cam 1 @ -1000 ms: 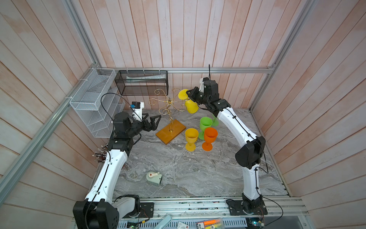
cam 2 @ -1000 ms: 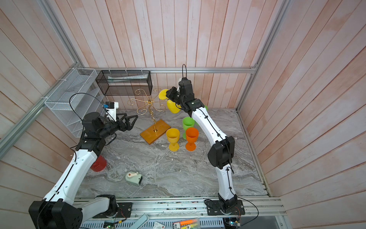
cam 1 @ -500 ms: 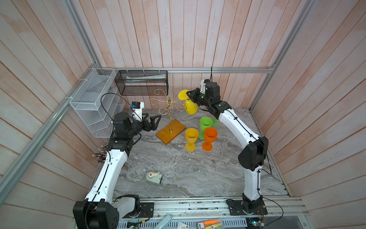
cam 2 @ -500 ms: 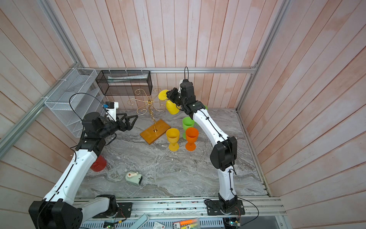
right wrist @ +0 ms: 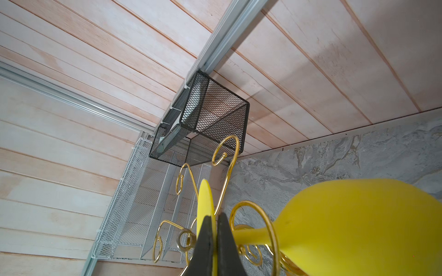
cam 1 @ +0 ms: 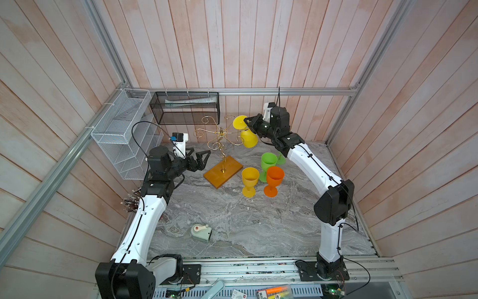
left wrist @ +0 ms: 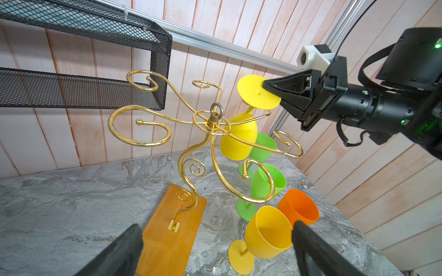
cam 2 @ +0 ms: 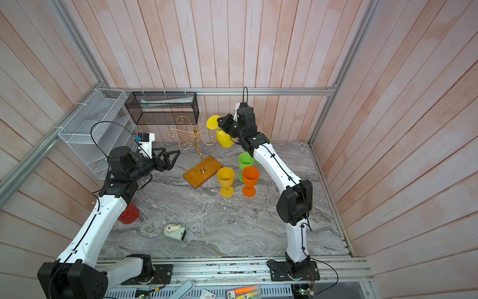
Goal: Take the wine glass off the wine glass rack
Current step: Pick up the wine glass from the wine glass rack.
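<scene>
Hanging upside down by its stem in a scroll arm of the wine glass rack [left wrist: 214, 119], the yellow wine glass [left wrist: 239, 143] is looking light, stiff, smooth plastic, likely slippery. Its flat foot is offering the best hold. The right gripper [left wrist: 269, 88] is pinching that foot's rim. The left gripper [cam 1: 200, 155] is hovering beside the rack, jaws wide apart.

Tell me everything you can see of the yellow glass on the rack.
The yellow wine glass looks like matte plastic: flat round foot, short stem, rounded bowl. It hangs inverted and tilted, foot uppermost, on the wine glass rack's right side. The right gripper is shut on the foot's edge. A gold scroll arm curls round its stem.
</scene>
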Controlling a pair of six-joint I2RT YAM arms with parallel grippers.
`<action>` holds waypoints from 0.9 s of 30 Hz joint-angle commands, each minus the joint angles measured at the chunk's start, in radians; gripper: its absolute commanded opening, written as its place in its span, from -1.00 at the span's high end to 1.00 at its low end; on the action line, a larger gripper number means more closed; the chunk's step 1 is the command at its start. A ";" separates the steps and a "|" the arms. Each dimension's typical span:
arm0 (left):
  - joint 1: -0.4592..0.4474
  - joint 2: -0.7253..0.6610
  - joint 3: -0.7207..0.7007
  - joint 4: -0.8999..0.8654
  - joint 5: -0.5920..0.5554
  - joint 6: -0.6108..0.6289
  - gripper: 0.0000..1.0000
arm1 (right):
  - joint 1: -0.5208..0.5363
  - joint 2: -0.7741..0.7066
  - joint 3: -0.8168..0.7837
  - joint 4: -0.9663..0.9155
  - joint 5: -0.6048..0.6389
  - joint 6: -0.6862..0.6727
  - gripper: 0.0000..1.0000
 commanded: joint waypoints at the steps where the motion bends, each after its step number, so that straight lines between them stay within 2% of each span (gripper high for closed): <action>1: -0.004 -0.001 0.032 -0.008 0.017 -0.005 -0.98 | 0.004 -0.051 -0.018 0.031 0.000 -0.004 1.00; 11: -0.005 0.003 0.031 -0.008 0.016 -0.007 -0.98 | -0.012 -0.101 -0.109 0.064 0.036 -0.004 1.00; 27: -0.008 0.010 0.035 -0.007 0.016 -0.008 -0.97 | -0.009 -0.178 -0.236 0.133 0.011 0.003 1.00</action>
